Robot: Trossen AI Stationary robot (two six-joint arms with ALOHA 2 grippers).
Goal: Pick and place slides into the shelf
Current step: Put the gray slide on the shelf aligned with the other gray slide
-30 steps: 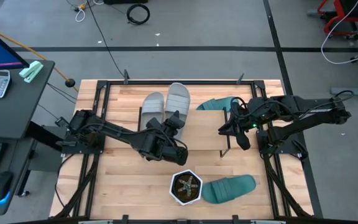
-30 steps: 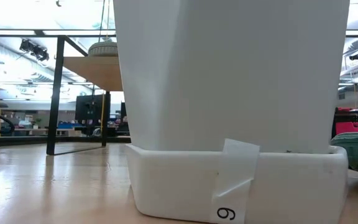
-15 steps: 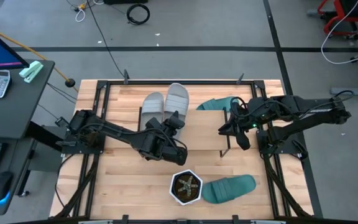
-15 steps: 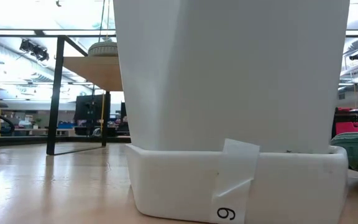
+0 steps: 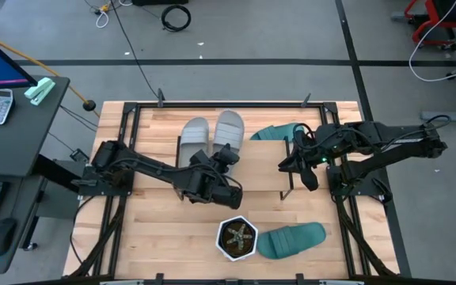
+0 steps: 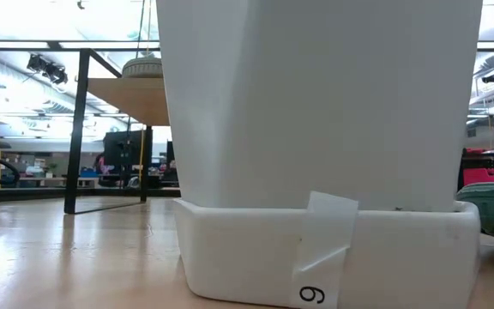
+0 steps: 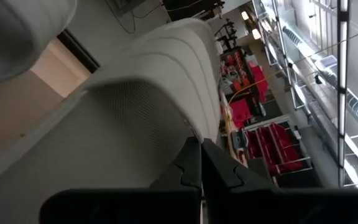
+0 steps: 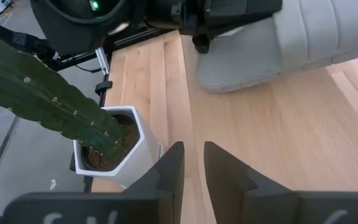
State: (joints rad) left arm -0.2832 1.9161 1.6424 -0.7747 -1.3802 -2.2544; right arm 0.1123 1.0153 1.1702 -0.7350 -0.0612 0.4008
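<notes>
Two light grey slides lie side by side at the table's far middle: one [image 5: 195,136] rests flat and untouched, the other [image 5: 229,127] is held by my left gripper [image 5: 223,155], which is shut on its near end. One teal slide [image 5: 279,131] lies at the shelf's far end. The second teal slide [image 5: 292,240] rests on the table next to the plant. The shelf [image 5: 261,168] stands right of centre; its board and black legs show in the low view [image 6: 117,93]. My right gripper [image 5: 285,166] hovers over the shelf, narrowly open and holding nothing [image 8: 193,163]. My left gripper pinches the grey slide's near end [image 7: 185,127] between its two shut fingers [image 7: 216,168], which reach level from the table's near-left side, along the slide's length. The ribbed strap [image 7: 179,56] shows beyond the fingertips. Whether the sole is clear of the table, I cannot tell.
A white hexagonal pot with a cactus [image 5: 237,237] stands at the near middle and fills the low view [image 6: 316,129]. It also shows ahead of my right gripper [image 8: 114,152]. Black frame rails run along the table's left and right sides. Bare wood lies at the near left.
My left gripper has shifted slightly toward the table's right and near edges, staying shut. The held grey slide has moved a little with it, away from the far edge. My right arm has kept still.
</notes>
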